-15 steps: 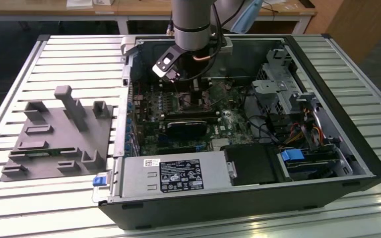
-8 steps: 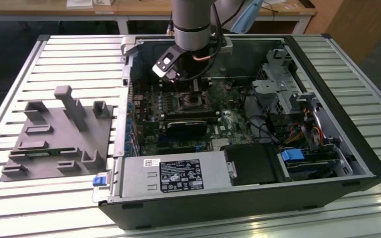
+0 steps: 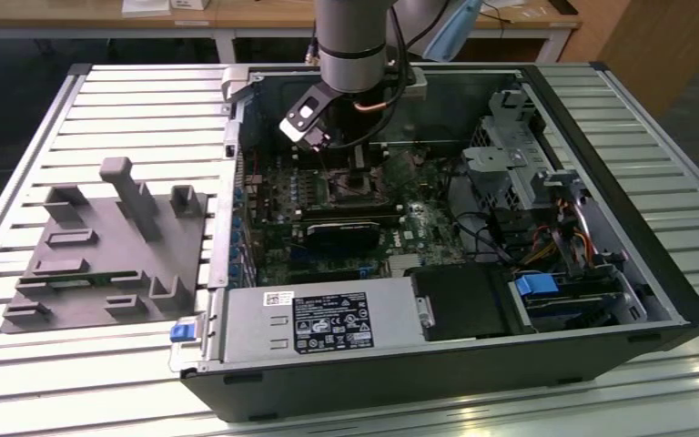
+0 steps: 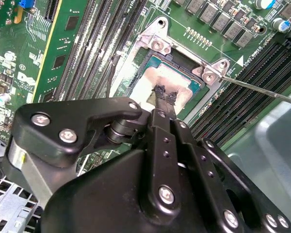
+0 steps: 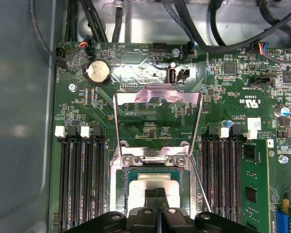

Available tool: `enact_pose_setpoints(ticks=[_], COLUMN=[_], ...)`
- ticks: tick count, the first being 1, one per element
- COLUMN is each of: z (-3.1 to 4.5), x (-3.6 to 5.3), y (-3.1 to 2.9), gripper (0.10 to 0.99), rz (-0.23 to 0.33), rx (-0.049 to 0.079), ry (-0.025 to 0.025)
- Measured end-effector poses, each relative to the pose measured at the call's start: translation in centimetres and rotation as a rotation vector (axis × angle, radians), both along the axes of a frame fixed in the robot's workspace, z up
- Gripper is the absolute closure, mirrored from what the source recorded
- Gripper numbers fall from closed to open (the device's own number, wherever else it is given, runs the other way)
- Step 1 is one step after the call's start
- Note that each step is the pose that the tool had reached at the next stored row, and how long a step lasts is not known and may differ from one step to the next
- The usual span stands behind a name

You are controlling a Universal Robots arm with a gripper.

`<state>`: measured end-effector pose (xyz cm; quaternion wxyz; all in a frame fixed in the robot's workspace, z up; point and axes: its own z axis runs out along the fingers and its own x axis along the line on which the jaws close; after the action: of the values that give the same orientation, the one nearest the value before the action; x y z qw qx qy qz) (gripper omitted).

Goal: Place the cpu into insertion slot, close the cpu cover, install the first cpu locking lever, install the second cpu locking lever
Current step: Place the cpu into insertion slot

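Your arm (image 3: 356, 36) reaches down into the open black computer case (image 3: 447, 364), which sits on a slatted metal table (image 3: 83, 364). Beside the case, on the exterior view's left, lies a grey moulded fixture block (image 3: 95, 246).

In both wrist views your black gripper (image 5: 157, 192) has its tips right at the small square cpu with the silvery-grey face (image 5: 136, 194). The jaws are clenched together with nothing between them. The cpu lies flat inside the square, silver-framed insertion slot (image 5: 122, 189) on the green circuit board (image 5: 77, 111), between the banks of long black memory slots (image 5: 80, 184).

You can see that the thin silver cpu cover with the large window (image 5: 157, 93) is not closed. It is swung up and back from its hinge at the socket's edge, and the board shows through its opening. In the second wrist view a thin bare metal lever rod (image 4: 262, 90) runs out from the socket's corner over the memory slots.
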<state>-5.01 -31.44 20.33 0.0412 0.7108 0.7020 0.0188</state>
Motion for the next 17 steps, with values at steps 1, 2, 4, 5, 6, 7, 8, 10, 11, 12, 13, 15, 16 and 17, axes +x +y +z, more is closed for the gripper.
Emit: enact_pose_setpoints(ticks=[1,2,4,5,6,7,8,10,11,12,13,15,16,17], z=[-0.01,-0.03,-0.20,-0.31,-0.39,-0.40,-0.41,-0.45,-0.47,-0.48,-0.48,-0.48,-0.44,-0.36], x=[0.05,0.06,0.06,0.06,0.05,0.05,0.05,0.06,0.05,0.05,0.05,0.06,0.06,0.08], y=[0.00,0.00,0.01,0.00,-0.01,-0.01,-0.01,0.00,0.00,0.00,0.00,0.00,0.01,0.03], gripper=[0.980,0.980,0.980,0.980,0.980,0.980,0.980,0.980,0.980,0.980,0.980,0.980,0.980,0.980], rz=[0.000,0.000,0.000,0.000,0.000,0.000,0.000,0.000,0.000,0.000,0.000,0.000,0.000,0.000], rx=[0.000,0.000,0.000,0.000,0.000,0.000,0.000,0.000,0.000,0.000,0.000,0.000,0.001,0.002], ry=[-0.0001,0.0000,-0.0001,-0.0001,0.0003,0.0004,0.0004,0.0001,0.0001,0.0002,0.0002,0.0000,-0.0004,-0.0012])
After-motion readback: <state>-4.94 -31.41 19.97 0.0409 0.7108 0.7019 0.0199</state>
